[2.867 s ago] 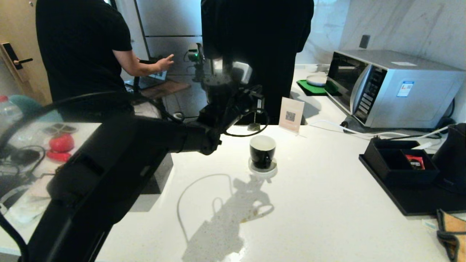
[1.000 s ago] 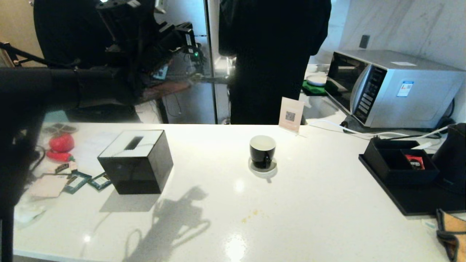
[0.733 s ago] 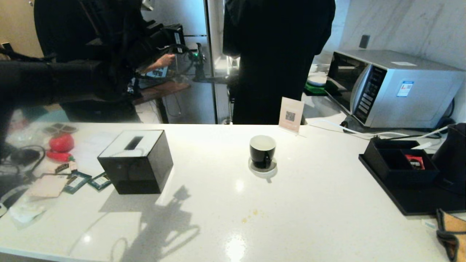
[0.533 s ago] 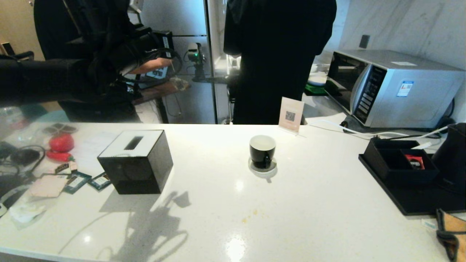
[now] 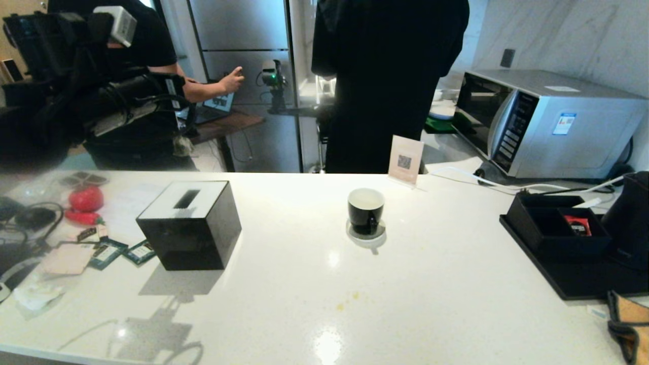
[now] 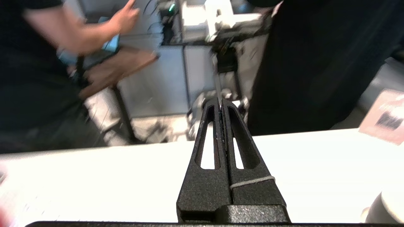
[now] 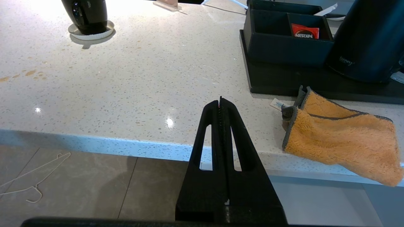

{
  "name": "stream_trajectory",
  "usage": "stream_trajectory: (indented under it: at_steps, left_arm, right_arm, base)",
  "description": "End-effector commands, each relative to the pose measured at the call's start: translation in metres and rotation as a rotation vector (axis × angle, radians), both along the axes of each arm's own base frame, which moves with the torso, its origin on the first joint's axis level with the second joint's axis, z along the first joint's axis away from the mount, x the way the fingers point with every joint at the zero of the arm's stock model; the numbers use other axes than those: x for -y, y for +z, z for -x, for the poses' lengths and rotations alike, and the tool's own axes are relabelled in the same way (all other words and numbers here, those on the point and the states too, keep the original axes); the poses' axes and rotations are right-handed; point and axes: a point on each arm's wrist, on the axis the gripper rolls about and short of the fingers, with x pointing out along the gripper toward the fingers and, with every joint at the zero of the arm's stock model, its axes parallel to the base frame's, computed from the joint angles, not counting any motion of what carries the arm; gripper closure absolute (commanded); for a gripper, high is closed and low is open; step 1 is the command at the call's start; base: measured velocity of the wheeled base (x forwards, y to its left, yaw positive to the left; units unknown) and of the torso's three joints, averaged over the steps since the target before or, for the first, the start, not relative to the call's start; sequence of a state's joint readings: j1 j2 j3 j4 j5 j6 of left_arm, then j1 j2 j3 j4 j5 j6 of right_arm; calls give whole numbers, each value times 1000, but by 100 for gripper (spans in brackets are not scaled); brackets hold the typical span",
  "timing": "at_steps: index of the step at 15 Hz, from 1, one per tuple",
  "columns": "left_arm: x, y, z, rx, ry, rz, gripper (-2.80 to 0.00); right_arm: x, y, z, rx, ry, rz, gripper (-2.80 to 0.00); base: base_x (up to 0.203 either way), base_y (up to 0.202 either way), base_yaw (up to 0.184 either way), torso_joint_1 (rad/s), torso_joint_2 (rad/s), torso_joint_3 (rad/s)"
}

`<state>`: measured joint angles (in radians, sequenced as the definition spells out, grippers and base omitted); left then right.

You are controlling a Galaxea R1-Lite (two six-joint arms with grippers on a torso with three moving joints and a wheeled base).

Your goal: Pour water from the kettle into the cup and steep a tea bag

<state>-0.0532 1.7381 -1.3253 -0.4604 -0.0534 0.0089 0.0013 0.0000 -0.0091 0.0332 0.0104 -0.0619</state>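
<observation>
The left end effector (image 6: 220,101), clenched on a thin string, has swung up and away from the cup (image 5: 365,211) on the tabletop (image 5: 431,294), suggesting steeping is finished; the kettle (image 5: 630,219) stands far right.

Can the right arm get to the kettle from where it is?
Probably yes. The right gripper hangs off the counter's edge, fingers shut. The kettle stands ahead on a black tray; only an orange cloth lies near the path.

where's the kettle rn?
Head view: the kettle stands at the counter's far right edge, on the black tray, right beside the compartment box.
</observation>
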Motion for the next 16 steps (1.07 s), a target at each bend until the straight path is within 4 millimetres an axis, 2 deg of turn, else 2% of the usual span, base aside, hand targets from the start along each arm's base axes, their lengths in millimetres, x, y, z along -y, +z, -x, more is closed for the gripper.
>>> stream_trajectory:
  at_steps: [1, 11, 16]
  left_arm:
    - [-16, -5, 18, -24, 44, 1, 0]
    - [-47, -53, 27, -186, 135, -3, 0]
    - [-48, -76, 23, -264, 139, -3, 0]
  right_arm:
    - [0, 0, 0, -1, 1, 1, 0]
    - [0, 0, 0, -1, 1, 1, 0]
    - [0, 0, 0, 0, 1, 1, 0]
  base:
    - [0, 0, 0, 0, 0, 0]
    - [0, 0, 0, 0, 0, 0]
    - [0, 0, 0, 0, 0, 0]
